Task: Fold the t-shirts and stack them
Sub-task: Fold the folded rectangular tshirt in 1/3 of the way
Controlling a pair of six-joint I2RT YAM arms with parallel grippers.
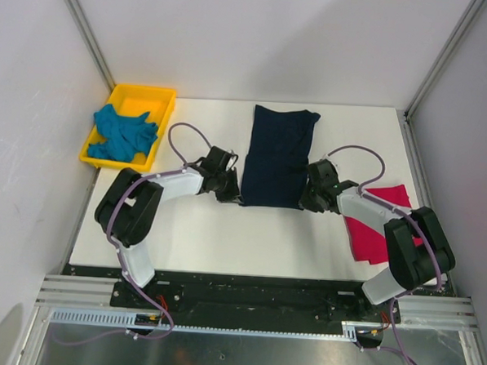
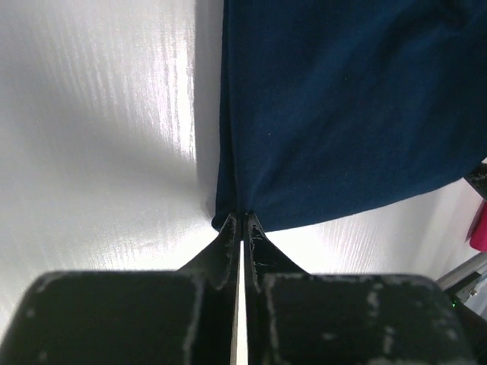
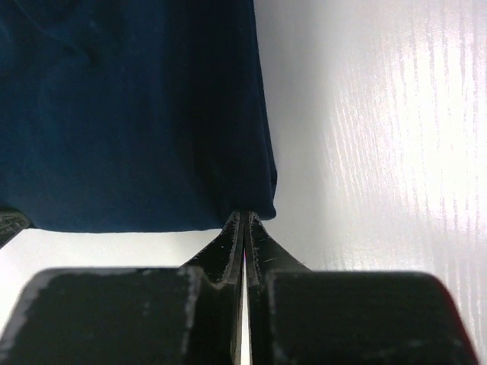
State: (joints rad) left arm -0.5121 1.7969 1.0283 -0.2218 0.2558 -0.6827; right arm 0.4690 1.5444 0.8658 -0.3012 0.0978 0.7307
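Note:
The dark navy t-shirt (image 1: 277, 156) lies as a long folded strip in the middle of the table. My left gripper (image 1: 231, 194) is shut on its near left corner, as the left wrist view (image 2: 242, 217) shows, with navy cloth (image 2: 342, 114) beyond. My right gripper (image 1: 309, 201) is shut on its near right corner, seen in the right wrist view (image 3: 245, 215) with the cloth (image 3: 129, 114). The crimson-pink t-shirt (image 1: 376, 222) lies folded at the right, partly under my right arm. The teal t-shirt (image 1: 125, 134) is bunched in the yellow tray (image 1: 162, 96).
The yellow tray sits at the table's far left corner. White walls and metal frame posts (image 1: 84, 31) enclose the table. A metal rail (image 1: 254, 297) runs along the near edge by the arm bases.

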